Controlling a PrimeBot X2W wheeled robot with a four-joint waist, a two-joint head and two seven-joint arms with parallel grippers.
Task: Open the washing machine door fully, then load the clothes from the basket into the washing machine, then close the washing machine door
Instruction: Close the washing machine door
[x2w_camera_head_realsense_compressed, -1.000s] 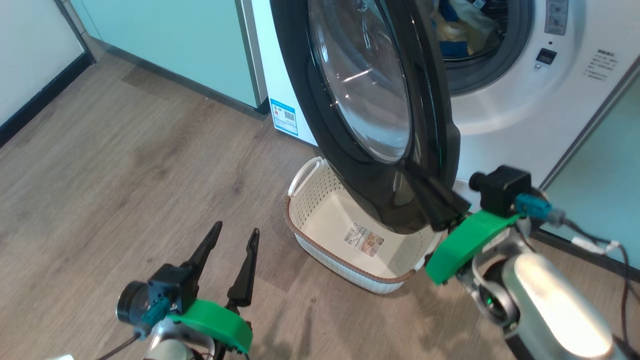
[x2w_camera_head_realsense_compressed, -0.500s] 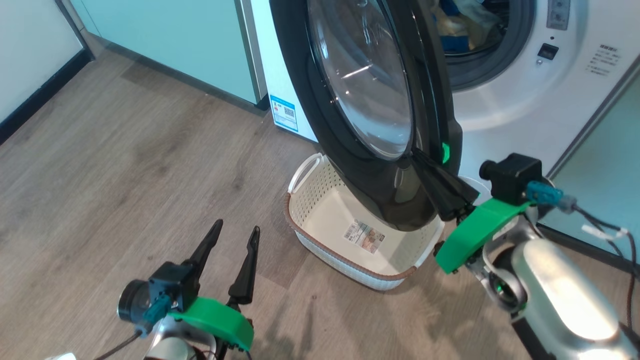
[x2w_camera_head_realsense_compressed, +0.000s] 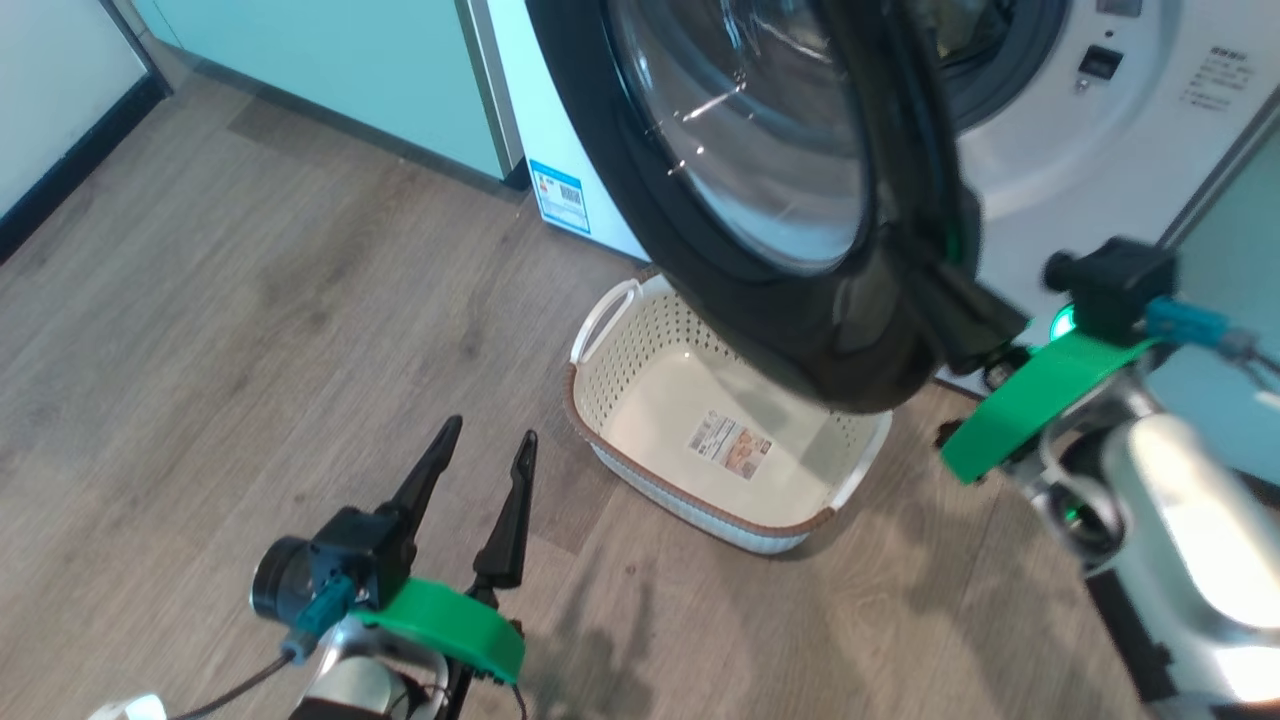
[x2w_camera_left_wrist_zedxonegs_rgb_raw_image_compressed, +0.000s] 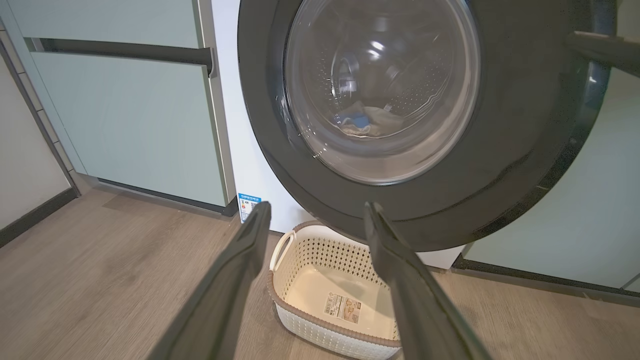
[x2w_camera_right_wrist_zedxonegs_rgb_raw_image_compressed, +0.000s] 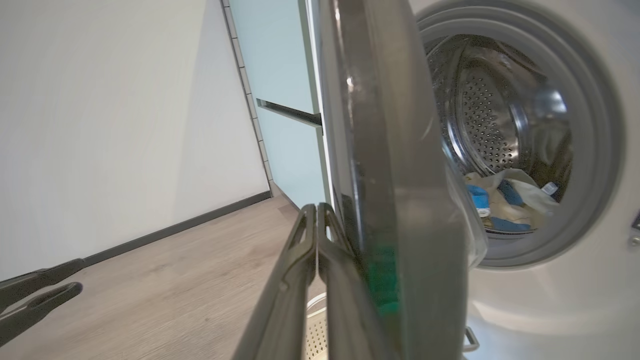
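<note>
Item one: my left end effector (x2w_camera_head_realsense_compressed: 490, 430), two long dark fingers spread wide, released, grasping nothing, poised over the grey-brown wood-look floor (x2w_camera_head_realsense_compressed: 250, 300) short of the basket. Item two: my right end effector (x2w_camera_right_wrist_zedxonegs_rgb_raw_image_compressed: 316, 207), fingers clenched flat together, holding nothing between them, laid along the outer face of the large round washing machine door (x2w_camera_left_wrist_zedxonegs_rgb_raw_image_compressed: 380, 100) with its glossy black rim and bulging clear glass centre. The door stands partly swung out from the opening, its lower rim above the basket. Item three: big white front-loading washing machine (x2w_camera_head_realsense_compressed: 1040, 170), grey rubber ring, steel drum, small blue sticker (x2w_camera_head_realsense_compressed: 560, 195) low at its front corner, flanked by pale green cabinet panels (x2w_camera_head_realsense_compressed: 330, 70). Item four: soft pale yellow clothes (x2w_camera_right_wrist_zedxonegs_rgb_raw_image_compressed: 505, 205) with bright blue patches, heaped at the bottom of the drum. Item five: small cream-white perforated plastic basket (x2w_camera_head_realsense_compressed: 640, 345), brown rim, white handles, on the floor at the machine's foot, paper label (x2w_camera_head_realsense_compressed: 728, 447) showing on its bottom.
</note>
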